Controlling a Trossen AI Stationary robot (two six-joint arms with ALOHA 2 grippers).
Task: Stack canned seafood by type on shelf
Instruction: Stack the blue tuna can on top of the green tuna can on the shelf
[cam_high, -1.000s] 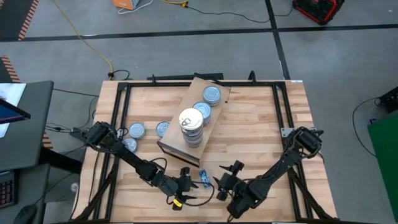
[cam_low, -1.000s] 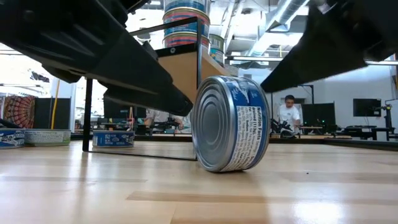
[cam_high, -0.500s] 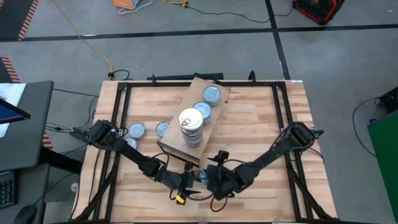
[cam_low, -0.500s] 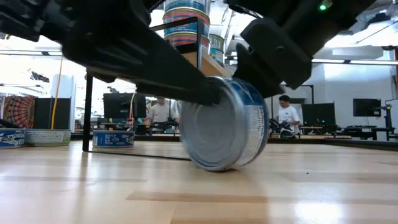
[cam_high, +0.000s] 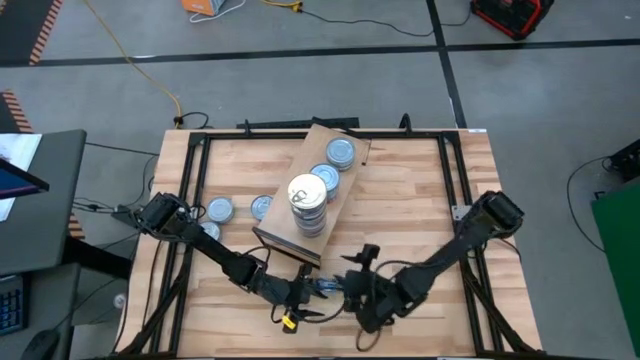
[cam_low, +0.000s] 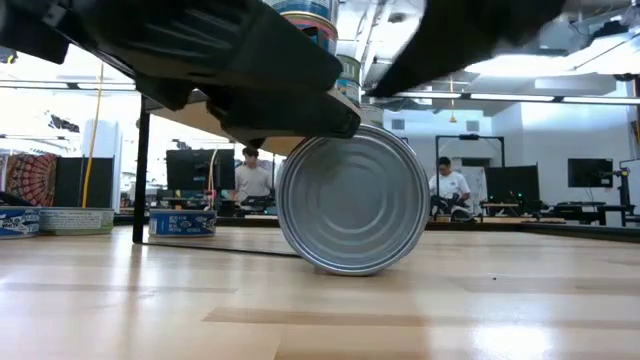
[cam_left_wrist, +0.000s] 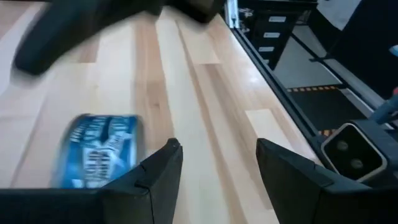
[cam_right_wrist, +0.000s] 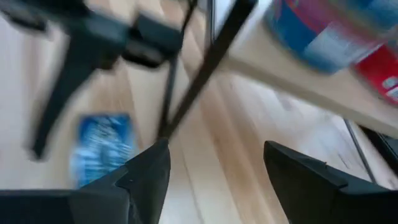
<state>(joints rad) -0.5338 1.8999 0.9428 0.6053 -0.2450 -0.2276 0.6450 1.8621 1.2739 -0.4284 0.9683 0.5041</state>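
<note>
Blue-labelled flat round seafood tin (cam_low: 352, 198) is on its edge on the slatted light-wood surface (cam_high: 410, 215), near the front edge, bare silver end facing the low camera. In the high view it sits between the two end effectors (cam_high: 325, 288).

Left end effector (cam_high: 300, 293) is low at the tin's left side, fingers (cam_left_wrist: 163, 168) apart with only bare surface between them; the tin shows off to one side in its wrist view (cam_left_wrist: 99, 151), not gripped.

Right end effector (cam_high: 357, 293) is just right of the tin, fingers (cam_right_wrist: 149, 171) also apart, nothing between them; the tin is ahead of it (cam_right_wrist: 104, 147). In the low view the dark left arm link (cam_low: 215, 60) sits on or just above the tin's top rim; contact can't be confirmed.

The shelf, a rectangular light-wood plank board with dark front edge (cam_high: 300, 170), lies diagonally mid-surface. It carries a tall stack of tins topped by a pale pull-tab lid (cam_high: 306, 200) and two silver-topped tins beyond it (cam_high: 341, 152).

Three more blue-grey tins (cam_high: 219, 210) lie flat on the surface left of the shelf.
</note>
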